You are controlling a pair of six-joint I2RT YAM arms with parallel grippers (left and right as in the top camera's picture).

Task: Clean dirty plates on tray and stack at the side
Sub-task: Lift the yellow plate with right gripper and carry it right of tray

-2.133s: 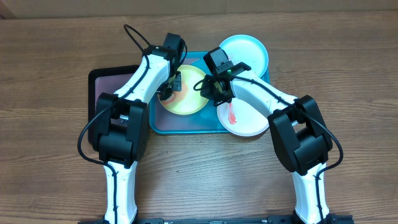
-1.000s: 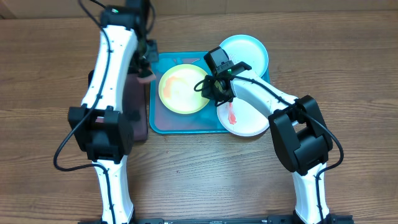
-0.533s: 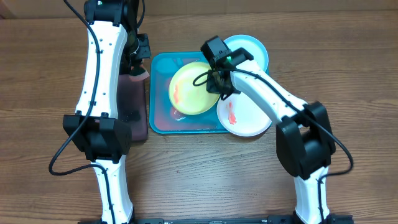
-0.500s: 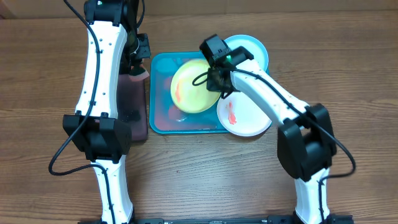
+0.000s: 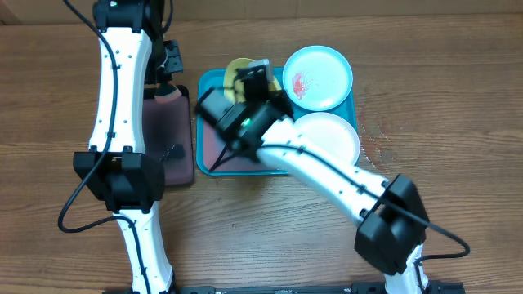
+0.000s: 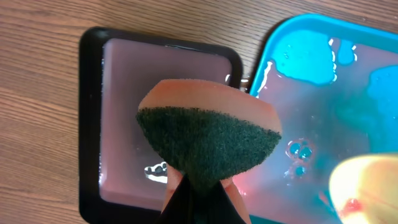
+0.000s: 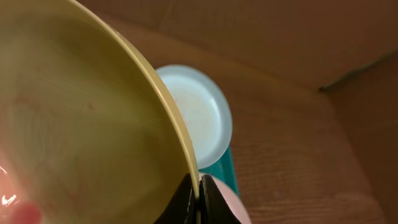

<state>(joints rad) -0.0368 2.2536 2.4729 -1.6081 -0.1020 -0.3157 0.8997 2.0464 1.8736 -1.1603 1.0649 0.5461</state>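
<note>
One tilted yellow-green plate (image 7: 93, 124) pinched in right hand (image 7: 199, 198), sponge (image 6: 208, 134) in left hand (image 6: 202, 199)

Turquoise tray (image 6: 298, 50); yellow-green plate (image 7: 93, 124); light-blue plate (image 5: 327, 72), red smear; white plate (image 5: 331, 135); black tray (image 6: 90, 124), pink inside; sponge (image 6: 208, 137) peach, dark-green face.

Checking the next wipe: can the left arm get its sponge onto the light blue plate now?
Probably not directly: the right tool, holding the yellow-green plate up, and the right arm lie between the sponge and the light blue plate.
</note>
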